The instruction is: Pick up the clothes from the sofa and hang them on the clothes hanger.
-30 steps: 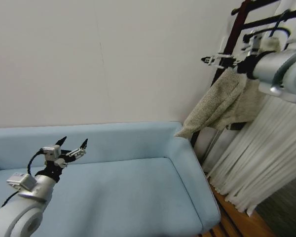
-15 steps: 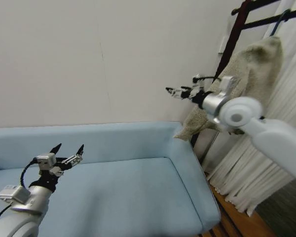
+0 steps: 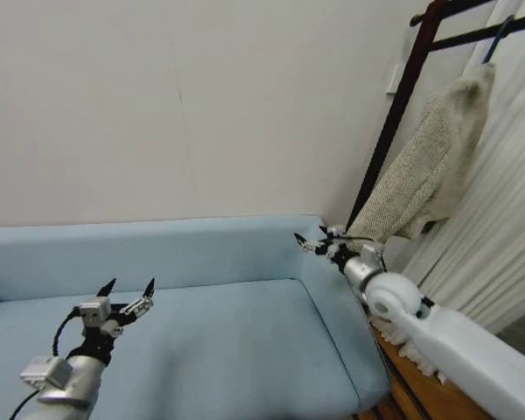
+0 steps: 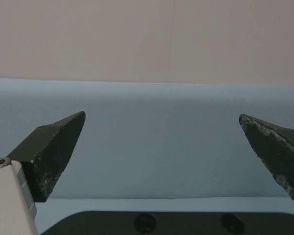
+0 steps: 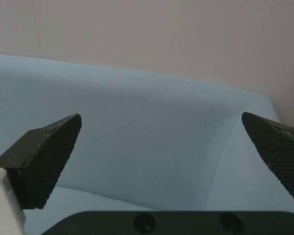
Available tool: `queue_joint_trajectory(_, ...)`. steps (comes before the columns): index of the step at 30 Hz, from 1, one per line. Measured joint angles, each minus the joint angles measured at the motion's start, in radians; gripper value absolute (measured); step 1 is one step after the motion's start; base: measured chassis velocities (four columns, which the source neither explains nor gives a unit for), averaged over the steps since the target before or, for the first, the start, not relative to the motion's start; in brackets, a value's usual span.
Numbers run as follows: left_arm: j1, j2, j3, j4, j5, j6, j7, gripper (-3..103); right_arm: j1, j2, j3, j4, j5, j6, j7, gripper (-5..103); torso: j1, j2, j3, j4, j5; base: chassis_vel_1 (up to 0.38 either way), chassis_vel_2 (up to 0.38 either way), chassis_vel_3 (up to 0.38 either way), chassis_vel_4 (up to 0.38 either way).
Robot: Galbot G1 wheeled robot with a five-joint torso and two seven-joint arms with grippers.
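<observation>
You: sweater (image 3: 429, 166) draped on rack (image 3: 394, 114), above right gripper (image 3: 313, 238); left gripper (image 3: 129, 287) over sofa (image 3: 245, 350); both released.

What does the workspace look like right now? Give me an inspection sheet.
Surface: light blue sofa, seat smooth.
Job's things: beige sweater hanging on the dark clothes hanger, at the robot's right.
Clutter: nothing seen.
Grippers: left gripper open above the seat; right gripper open near the sofa's right armrest.
Cables: black cable along the left wrist.
Surroundings: plain wall behind; white curtain and wooden floor to the right.
</observation>
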Motion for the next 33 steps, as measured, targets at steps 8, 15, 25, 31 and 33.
queue_joint_trajectory(8,0.05,-0.079,0.038,-0.014,0.116,-0.028,0.012,100,-0.323,0.164,0.239,0.165,-0.16,-0.065,-0.025,100,0.0,0.0,0.0,0.0,-0.0007,0.0,0.0,0.0,0.0)
queue_joint_trajectory(15,0.078,-0.107,0.049,-0.008,0.183,-0.042,0.05,100,-0.569,0.447,0.48,0.348,-0.289,-0.238,-0.217,100,0.0,0.0,0.0,-0.0004,-0.001,0.0,0.0,0.0,0.0)
queue_joint_trajectory(25,0.128,-0.146,0.159,-0.013,0.258,-0.075,0.089,100,-0.556,0.622,0.454,0.306,-0.424,-0.161,-0.256,100,0.0,0.0,0.0,0.0002,-0.0009,0.0,0.0,0.0,0.0)
queue_joint_trajectory(31,0.139,-0.129,0.176,-0.037,0.261,-0.069,0.076,100,-0.561,0.65,0.454,0.306,-0.477,-0.159,-0.255,100,0.0,0.0,0.0,0.0,-0.0009,0.0,0.0,0.0,0.0)
queue_joint_trajectory(33,0.139,-0.125,0.175,-0.04,0.261,-0.066,0.072,100,-0.563,0.652,0.456,0.306,-0.477,-0.158,-0.255,100,0.0,0.0,0.0,0.0,-0.0009,0.0,0.0,0.0,0.0)
